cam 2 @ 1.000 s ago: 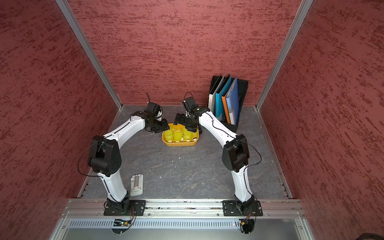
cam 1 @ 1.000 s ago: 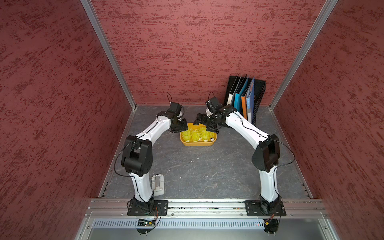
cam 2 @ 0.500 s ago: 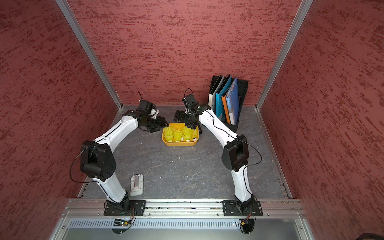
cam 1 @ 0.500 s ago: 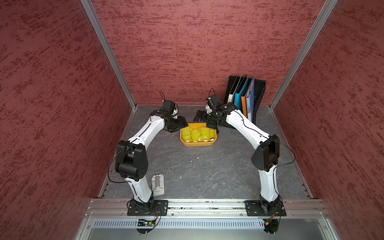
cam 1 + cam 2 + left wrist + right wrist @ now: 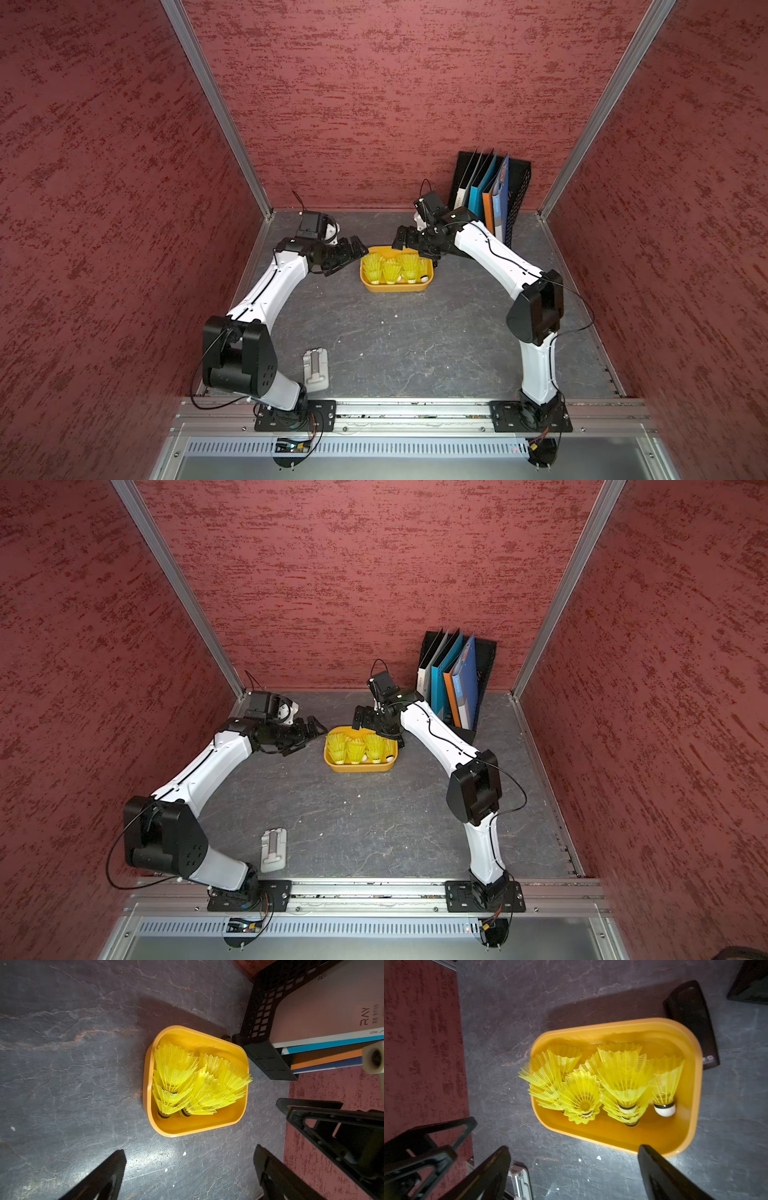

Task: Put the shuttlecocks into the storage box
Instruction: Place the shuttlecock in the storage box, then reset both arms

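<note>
The storage box [image 5: 395,288] is a shallow orange-yellow tub at the back middle of the floor, seen in both top views [image 5: 360,768]. Several neon yellow shuttlecocks [image 5: 392,268] [image 5: 357,748] lie bunched inside it, partly nested in each other [image 5: 187,1080]; several white tips show [image 5: 664,1110]. My left gripper [image 5: 352,255] [image 5: 308,732] hangs open and empty just left of the box [image 5: 187,1131], above bare floor [image 5: 190,1159]. My right gripper [image 5: 409,248] [image 5: 370,728] is open and empty at the box's far right corner [image 5: 574,1157].
A black mesh file rack [image 5: 519,195] [image 5: 486,667] with upright folders stands at the back right, close behind the right arm [image 5: 264,1009]. A small pale grey device [image 5: 316,365] [image 5: 274,850] lies on the floor near the left arm's base. Red walls enclose three sides.
My left gripper has opened and drawn back leftward from over the box to beside it. The right gripper stays open and has shifted only slightly.
</note>
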`<state>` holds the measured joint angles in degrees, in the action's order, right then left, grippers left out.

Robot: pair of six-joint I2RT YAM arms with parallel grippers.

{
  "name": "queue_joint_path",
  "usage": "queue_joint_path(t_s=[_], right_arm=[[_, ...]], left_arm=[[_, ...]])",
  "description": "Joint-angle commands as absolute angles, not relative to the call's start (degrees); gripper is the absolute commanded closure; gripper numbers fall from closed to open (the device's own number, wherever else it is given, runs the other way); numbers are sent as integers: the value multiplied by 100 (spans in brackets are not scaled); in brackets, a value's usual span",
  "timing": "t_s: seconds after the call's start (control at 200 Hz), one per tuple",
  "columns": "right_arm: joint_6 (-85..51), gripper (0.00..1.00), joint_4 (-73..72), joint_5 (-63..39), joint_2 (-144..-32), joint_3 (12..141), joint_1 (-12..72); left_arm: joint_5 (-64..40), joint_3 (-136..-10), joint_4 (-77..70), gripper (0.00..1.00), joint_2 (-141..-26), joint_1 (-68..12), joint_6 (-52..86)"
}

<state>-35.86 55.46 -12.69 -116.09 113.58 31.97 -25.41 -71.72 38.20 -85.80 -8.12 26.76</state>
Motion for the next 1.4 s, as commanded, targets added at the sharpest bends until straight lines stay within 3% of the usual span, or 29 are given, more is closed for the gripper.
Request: queue_joint_path(t_s=[0.0,0.195,0.381,0.476,0.641,0.877,1.152,1.252,1.398], right_arm=[[-3246,1,5099,-1068,-10967,10898,3127],[-3136,1,3841,-1009,-9931,9368,2900],[-3035,1,3221,-1015,-9178,8417,2472],[-2906,1,3106,-95,-8691,7943,2367],[-2159,1,2086,1719,-7580,6539,2254],[-866,1,-208,2758,-6351,4234,1985],[-481,1,-1421,2977,-6609,3101,1888],[-377,1,-1283,2961,-7094,3467,1852],[-185,1,-1337,2978,-7587,3795,1819]], left_arm=[[-2731,-6997,3346,0,-8272,-684,2714],[-2579,-6777,3171,0,-7869,-540,2563],[-758,-6441,3171,0,-7264,-570,2728],[-24,-5955,2831,0,-6834,-534,2796],[-504,-5082,1928,0,-6524,-132,2554],[-252,-4885,2093,0,-6901,163,1328],[32,-3494,-742,0,-6891,713,1015],[254,-3216,-1605,0,-7244,764,940],[-189,-3083,-2509,0,-7891,923,990]])
